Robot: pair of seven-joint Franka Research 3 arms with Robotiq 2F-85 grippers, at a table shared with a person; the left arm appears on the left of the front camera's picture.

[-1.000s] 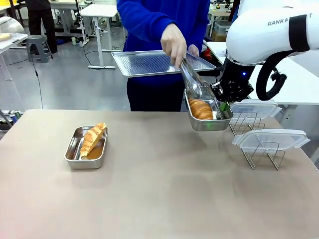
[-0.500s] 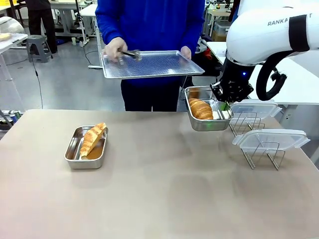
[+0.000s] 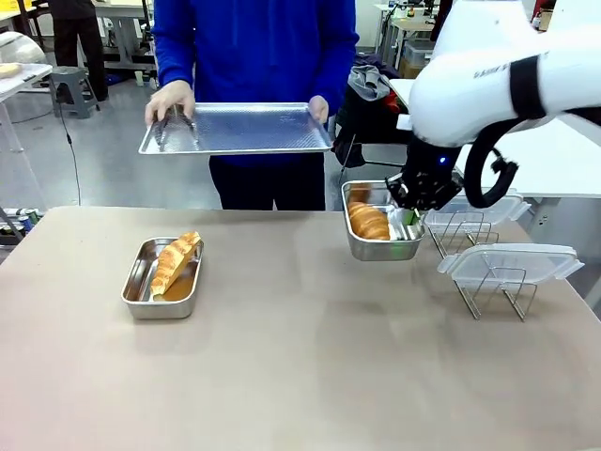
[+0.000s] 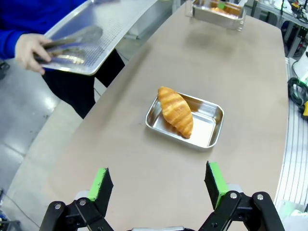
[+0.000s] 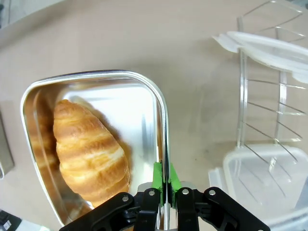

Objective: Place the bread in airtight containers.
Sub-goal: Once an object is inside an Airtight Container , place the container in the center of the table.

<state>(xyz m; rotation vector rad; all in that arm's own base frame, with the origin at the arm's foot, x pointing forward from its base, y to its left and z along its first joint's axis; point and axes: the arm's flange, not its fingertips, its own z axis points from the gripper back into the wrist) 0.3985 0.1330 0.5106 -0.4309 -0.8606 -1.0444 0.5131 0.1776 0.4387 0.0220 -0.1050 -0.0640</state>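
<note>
One steel container (image 3: 161,279) rests on the table at the left with a croissant (image 3: 176,260) lying across it; the left wrist view looks down on this container (image 4: 202,126) and croissant (image 4: 175,111), with my left gripper (image 4: 159,185) open well above and short of them. My right gripper (image 3: 410,216) is shut on the rim of the second steel container (image 3: 380,246), held just over the table with a croissant (image 3: 368,222) inside. In the right wrist view the pads (image 5: 157,174) pinch that container's wall (image 5: 161,108) beside its croissant (image 5: 90,144).
A person in blue at the far side holds a perforated tray (image 3: 239,128) and tongs (image 3: 169,127). Two clear lids (image 3: 510,260) rest on wire racks (image 3: 496,290) at the right, close to the held container. The table's middle and front are bare.
The person drew the tongs out of the held container and moved left with the tray. My right gripper carried the container slightly left and lower.
</note>
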